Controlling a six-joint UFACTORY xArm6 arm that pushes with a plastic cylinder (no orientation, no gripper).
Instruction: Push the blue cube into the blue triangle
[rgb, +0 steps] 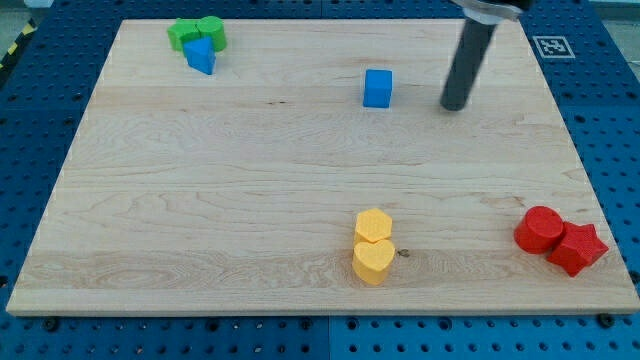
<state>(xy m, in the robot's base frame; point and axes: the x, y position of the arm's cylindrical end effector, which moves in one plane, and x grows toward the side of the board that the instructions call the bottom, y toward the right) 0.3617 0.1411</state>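
Observation:
The blue cube sits on the wooden board toward the view's top, right of centre. The blue triangle lies near the view's top left, touching the green blocks behind it. My tip rests on the board to the right of the blue cube, a short gap away and not touching it. The dark rod rises from it toward the view's top edge.
Two green blocks sit at the top left corner behind the blue triangle. A yellow hexagon and a yellow heart touch near the bottom centre. A red cylinder and a red star sit at the bottom right.

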